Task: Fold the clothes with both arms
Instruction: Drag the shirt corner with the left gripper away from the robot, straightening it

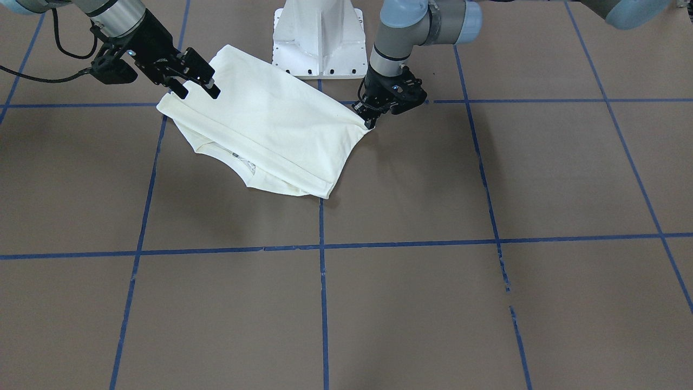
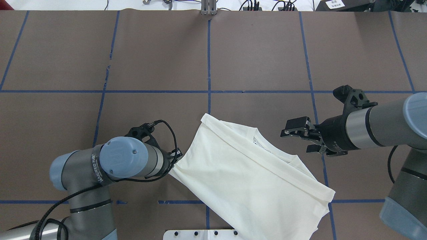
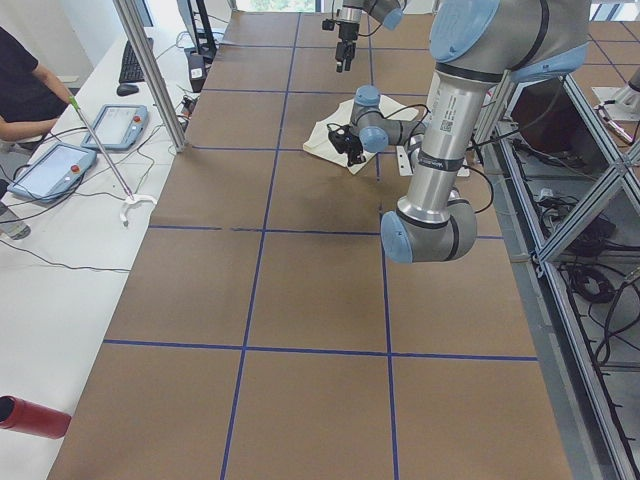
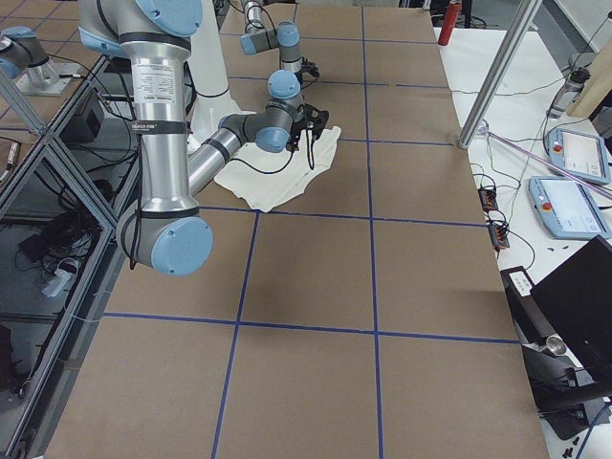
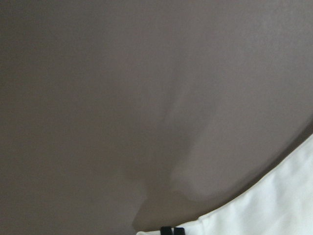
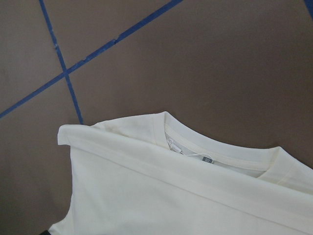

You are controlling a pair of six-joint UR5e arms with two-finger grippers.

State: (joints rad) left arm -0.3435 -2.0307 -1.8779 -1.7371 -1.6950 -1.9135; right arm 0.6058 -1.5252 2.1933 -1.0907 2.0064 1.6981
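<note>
Cream shirt (image 2: 247, 176) beside white pedestal (image 1: 319, 38), left fingers (image 1: 368, 118) pinching its corner, right fingers (image 2: 296, 122) spread

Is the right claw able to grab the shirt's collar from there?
Probably yes. The right gripper is open and hangs close by the collar of the shirt, with nothing between them; the left gripper holds a far corner.

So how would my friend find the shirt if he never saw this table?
Find the big brown table with blue tape lines, then the white base at its edge. The shirt lies right beside it, one corner pinched by the left hand. It is the only soft, cream-white cloth; everything near is hard.
</note>
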